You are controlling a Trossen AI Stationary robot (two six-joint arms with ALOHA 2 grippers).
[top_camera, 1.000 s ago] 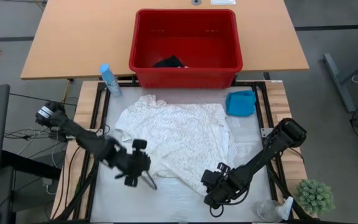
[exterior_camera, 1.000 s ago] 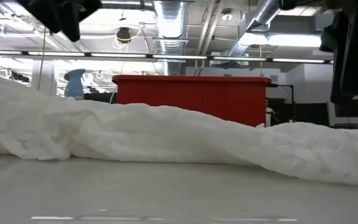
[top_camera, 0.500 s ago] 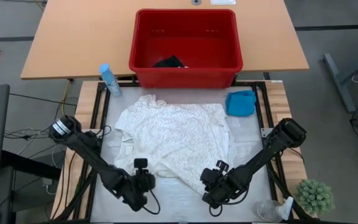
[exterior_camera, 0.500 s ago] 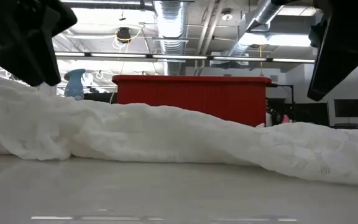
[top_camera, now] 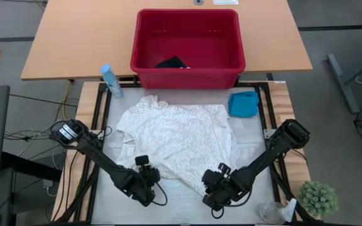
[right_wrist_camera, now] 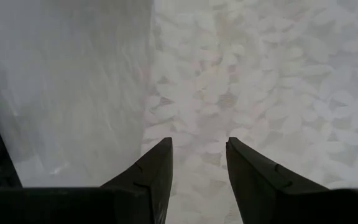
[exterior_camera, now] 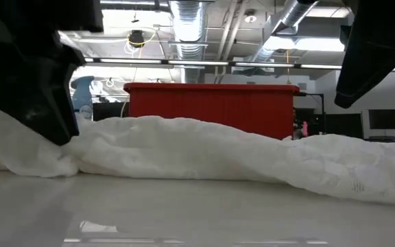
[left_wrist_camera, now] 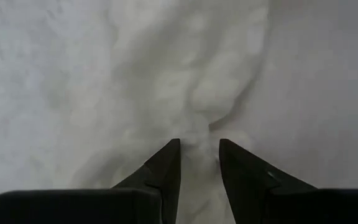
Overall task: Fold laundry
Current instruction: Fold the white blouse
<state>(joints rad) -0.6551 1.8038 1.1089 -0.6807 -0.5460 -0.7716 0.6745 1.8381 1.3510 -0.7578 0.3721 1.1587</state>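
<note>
The dark garment (top_camera: 171, 63) in the red basket (top_camera: 146, 44) lies mostly hidden below the near wall, its shape unreadable. The low view crops both arms at its top edge. Whether either gripper pinches the cream cloth (top_camera: 175, 138) cannot be told.

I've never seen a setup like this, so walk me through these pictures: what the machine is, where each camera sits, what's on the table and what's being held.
These are two dark robot arms at a table, each ending in two fingers. One camera looks straight down, one sits level with the tabletop, and one rides on each wrist.

A cream-white lacy cloth lies spread on the table. A turquoise garment sits beside it, and a dark garment lies in the red basket. A blue spray bottle stands nearby.

The left gripper has cloth bunched between its fingers at the near edge. The right gripper has its fingers over the cloth, just inside its other near edge. Whether either truly grips cannot be told.
</note>
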